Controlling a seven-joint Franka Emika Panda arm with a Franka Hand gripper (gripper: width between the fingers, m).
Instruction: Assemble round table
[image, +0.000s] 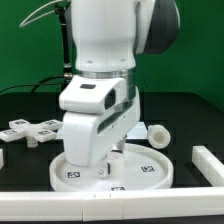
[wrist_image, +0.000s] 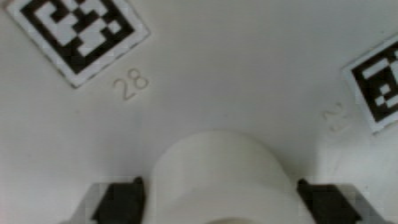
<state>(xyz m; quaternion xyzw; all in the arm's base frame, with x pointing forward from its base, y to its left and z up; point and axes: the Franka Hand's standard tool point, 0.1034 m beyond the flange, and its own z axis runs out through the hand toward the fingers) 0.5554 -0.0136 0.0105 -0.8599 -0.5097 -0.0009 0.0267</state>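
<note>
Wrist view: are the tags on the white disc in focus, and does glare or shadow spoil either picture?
Wrist view: the black-and-white square tags on the large white rimmed plastic disc read clearly, without glare; the white rounded shape nearest the lens is soft. Exterior view: evenly lit, no glare, the disc stands out against the black table.

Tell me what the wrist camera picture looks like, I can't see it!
A fat white cylinder is gripped between the gripper's two dark fingers, over the flat white round disc. The disc carries black-and-white square tags and a faint number 28.
</note>
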